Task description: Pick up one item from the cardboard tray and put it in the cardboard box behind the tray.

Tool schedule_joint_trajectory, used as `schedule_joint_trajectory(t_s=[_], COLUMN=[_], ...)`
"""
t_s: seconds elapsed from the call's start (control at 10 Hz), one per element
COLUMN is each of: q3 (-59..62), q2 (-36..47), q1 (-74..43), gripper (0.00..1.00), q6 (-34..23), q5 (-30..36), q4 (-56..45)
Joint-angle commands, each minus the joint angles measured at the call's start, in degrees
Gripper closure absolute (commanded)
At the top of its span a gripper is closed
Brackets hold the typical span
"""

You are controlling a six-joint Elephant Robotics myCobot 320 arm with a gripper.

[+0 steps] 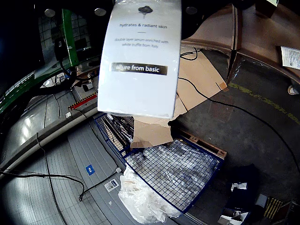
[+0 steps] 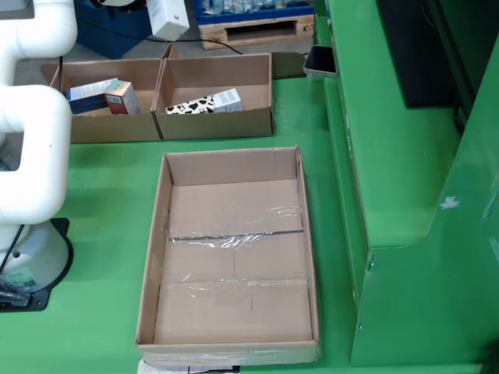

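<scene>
A white carton [image 1: 140, 56] printed "hydrates & radiant skin" fills the top of the wrist view, held close under the camera. In the fixed view the same white carton [image 2: 168, 17] hangs in the air at the top edge, above and behind the left cardboard box [image 2: 109, 126]. My gripper's fingers are hidden by the carton and the frame edge. The cardboard tray [image 2: 152, 257] lies in front with only its bare taped floor showing. The left box holds a blue-and-white carton [image 2: 87, 91] and an orange-sided carton [image 2: 122, 98]. The right cardboard box [image 2: 218, 125] holds a cow-patterned carton [image 2: 193, 106].
My white arm [image 2: 31, 117] and its base [image 2: 31, 269] stand left of the tray. A tall green housing [image 2: 405, 195] borders the table on the right. Below, in the wrist view, are a blue wire cage [image 1: 173, 173], flattened cardboard [image 1: 201, 79] and black cables [image 1: 243, 112].
</scene>
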Motion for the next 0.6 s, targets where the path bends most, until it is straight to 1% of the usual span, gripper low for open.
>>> schedule_joint_trajectory(t_s=[0.0,0.3,0.5], q3=[1.75,1.75,1.75], q2=[2.17,2.89,3.08], q1=[-0.60,-1.27,-3.28], gripper=[1.00,1.00,1.00], q6=[1.43,3.28,4.15], q5=[-0.54,1.04,10.46], q4=[0.84,1.14,2.14])
